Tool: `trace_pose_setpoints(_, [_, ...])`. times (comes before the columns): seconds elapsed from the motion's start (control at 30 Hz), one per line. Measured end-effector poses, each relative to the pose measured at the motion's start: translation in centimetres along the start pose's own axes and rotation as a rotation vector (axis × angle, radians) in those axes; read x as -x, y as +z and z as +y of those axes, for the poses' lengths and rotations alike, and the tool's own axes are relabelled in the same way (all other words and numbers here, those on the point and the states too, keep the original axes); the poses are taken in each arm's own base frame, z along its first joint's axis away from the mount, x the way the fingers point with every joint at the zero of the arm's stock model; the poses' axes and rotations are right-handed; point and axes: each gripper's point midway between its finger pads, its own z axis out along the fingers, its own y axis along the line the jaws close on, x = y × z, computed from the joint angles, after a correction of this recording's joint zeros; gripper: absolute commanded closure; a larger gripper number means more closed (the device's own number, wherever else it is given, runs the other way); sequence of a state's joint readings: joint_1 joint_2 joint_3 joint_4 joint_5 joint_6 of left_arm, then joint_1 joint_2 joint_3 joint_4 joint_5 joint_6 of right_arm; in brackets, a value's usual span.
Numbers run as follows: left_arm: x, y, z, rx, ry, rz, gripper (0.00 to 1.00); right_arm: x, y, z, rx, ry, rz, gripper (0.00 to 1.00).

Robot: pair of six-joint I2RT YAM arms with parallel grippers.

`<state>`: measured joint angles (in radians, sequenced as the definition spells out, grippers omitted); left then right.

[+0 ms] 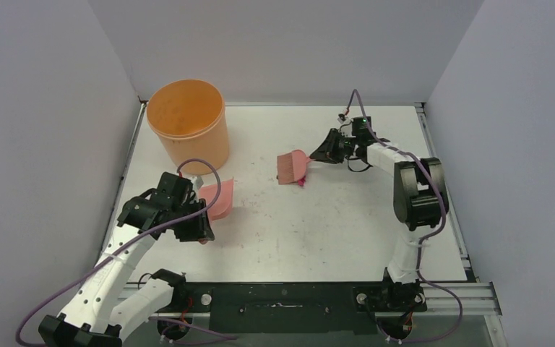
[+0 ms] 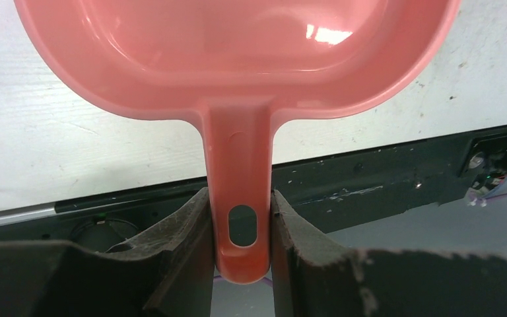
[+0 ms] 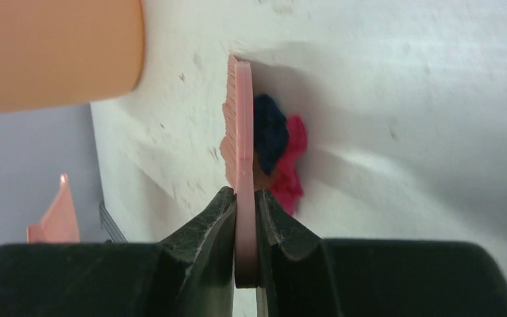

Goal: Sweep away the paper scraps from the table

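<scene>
On the white table [image 1: 318, 231], a pink hand brush [image 1: 291, 167] stands on edge near the middle back, with my right gripper [image 1: 319, 154] shut on its handle. In the right wrist view the brush [image 3: 243, 119] is edge-on between the jaws of the right gripper [image 3: 245, 198]. Two paper scraps, one dark blue [image 3: 270, 129] and one magenta [image 3: 292, 165], lie against its right face. From the top only a magenta scrap [image 1: 301, 181] peeks out below the brush. My left gripper [image 2: 241, 205] is shut on the handle of the pink dustpan [image 2: 237, 59], which sits at the left [image 1: 218, 199], apart from the brush.
A tall orange bucket [image 1: 188, 119] stands at the back left corner, behind the dustpan; it also fills the upper left of the right wrist view [image 3: 53, 53]. Grey walls close in three sides. A black metal frame [image 1: 282, 300] runs along the near edge.
</scene>
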<state>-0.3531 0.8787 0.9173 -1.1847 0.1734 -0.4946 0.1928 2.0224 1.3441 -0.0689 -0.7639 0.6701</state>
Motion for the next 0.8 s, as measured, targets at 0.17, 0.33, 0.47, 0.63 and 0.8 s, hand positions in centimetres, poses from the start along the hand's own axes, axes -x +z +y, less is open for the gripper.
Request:
trace_pose_setpoints(0.17, [-0.5, 0.9, -0.2, 0.019, 0.079, 0.061, 1.00, -3.4, -5.7, -0.8, -0.067, -0.073, 0.074, 0.95])
trace_pose_setpoints(0.33, [-1.5, 2.0, -1.4, 0.020, 0.169, 0.126, 1.00, -4.4, -11.0, 1.2, -0.091, -0.218, 0.102, 0.95])
trace_pose_setpoints(0.47, [-2.3, 3.1, -2.7, 0.013, 0.255, 0.170, 1.00, -2.1, -16.0, 3.2, -0.130, -0.367, 0.023, 0.95])
trace_pose_setpoints(0.63, [-3.3, 4.5, -4.2, 0.047, 0.377, 0.239, 1.00, 2.2, -21.8, 5.5, -0.298, -0.633, -0.150, 0.95])
trace_pose_setpoints(0.8, [-3.1, 6.0, -6.5, 0.057, 0.485, 0.263, 1.00, 3.9, -22.8, 5.6, -0.481, -0.809, -0.179, 0.95])
